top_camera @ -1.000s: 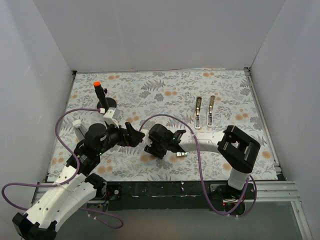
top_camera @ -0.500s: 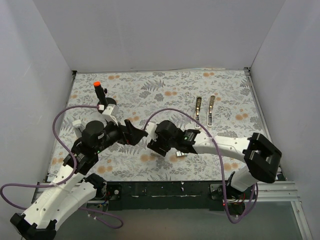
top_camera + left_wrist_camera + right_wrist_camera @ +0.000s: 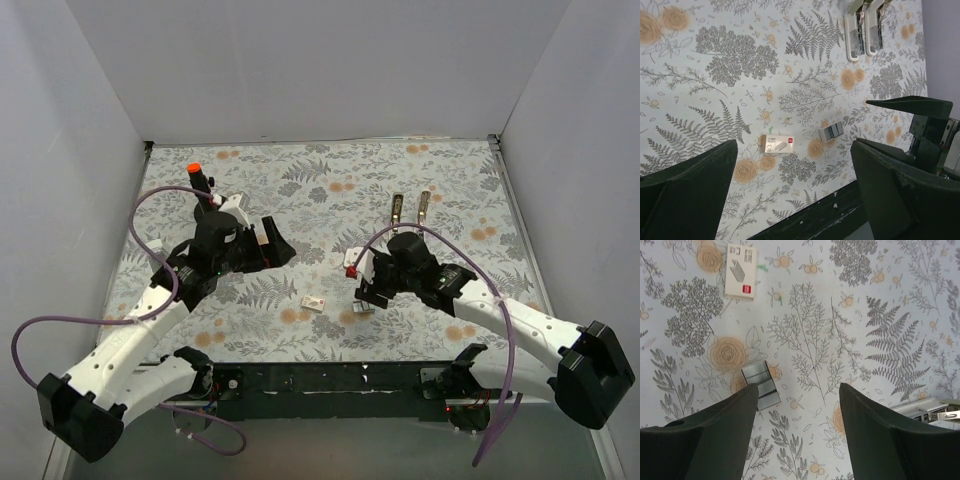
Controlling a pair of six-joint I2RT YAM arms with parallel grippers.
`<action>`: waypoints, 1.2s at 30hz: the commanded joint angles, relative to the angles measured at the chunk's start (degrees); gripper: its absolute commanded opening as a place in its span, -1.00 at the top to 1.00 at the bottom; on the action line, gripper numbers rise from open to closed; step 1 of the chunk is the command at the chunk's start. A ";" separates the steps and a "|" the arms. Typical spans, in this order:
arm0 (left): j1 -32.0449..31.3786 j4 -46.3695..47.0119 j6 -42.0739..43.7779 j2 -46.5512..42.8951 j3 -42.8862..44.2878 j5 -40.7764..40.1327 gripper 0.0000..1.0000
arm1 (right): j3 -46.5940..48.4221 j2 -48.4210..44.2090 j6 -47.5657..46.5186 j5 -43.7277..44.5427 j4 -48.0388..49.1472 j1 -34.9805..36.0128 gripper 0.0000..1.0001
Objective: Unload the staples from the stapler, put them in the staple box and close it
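Stapler [image 3: 397, 208] lies opened out at the far right of the surface [image 3: 330, 180], its two narrow arms side by side with the brassy ends pointing away from the robot; its near ends are hidden under the right arm in the top view; the left wrist view shows both arms cut off at the top edge.

Staples [image 3: 362, 310]: one short silvery strip lies flat on the surface near the front edge, well apart from the stapler; a small white-pink block [image 3: 314, 303] lies just beside it to the left, not touching.

Left hand [image 3: 278, 243]: spread wide, nothing held, above the middle of the surface.

Right hand [image 3: 360, 283]: spread wide, nothing held; in its own wrist view the strip sits at the tip of one finger [image 3: 715, 440], not between the two.

Judgement: the strip is out of the stapler, so the unloading looks largely done; cannot tell whether any staples remain in the channel.

Risks:
- that finger is near the strip; a low sweep could push it off the front edge;
- the strip is thin and flat; a pinch may slip or snap it into pieces;
- the purple cable [image 3: 385, 232] arcs just over the stapler's near ends; it could snag and drag the stapler.
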 commanded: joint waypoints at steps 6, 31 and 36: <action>0.13 1.65 -4.51 4.69 -3.95 6.03 -0.96 | -6.77 0.34 -12.78 -16.71 1.04 -6.11 -0.47; 0.13 8.86 1.82 13.40 -9.48 11.75 -0.93 | -4.04 9.48 -16.83 -15.05 -1.60 -7.43 -0.42; 0.13 10.08 2.35 14.90 -9.75 12.54 -0.90 | -4.66 10.27 -16.05 -15.23 -0.11 -7.52 -0.41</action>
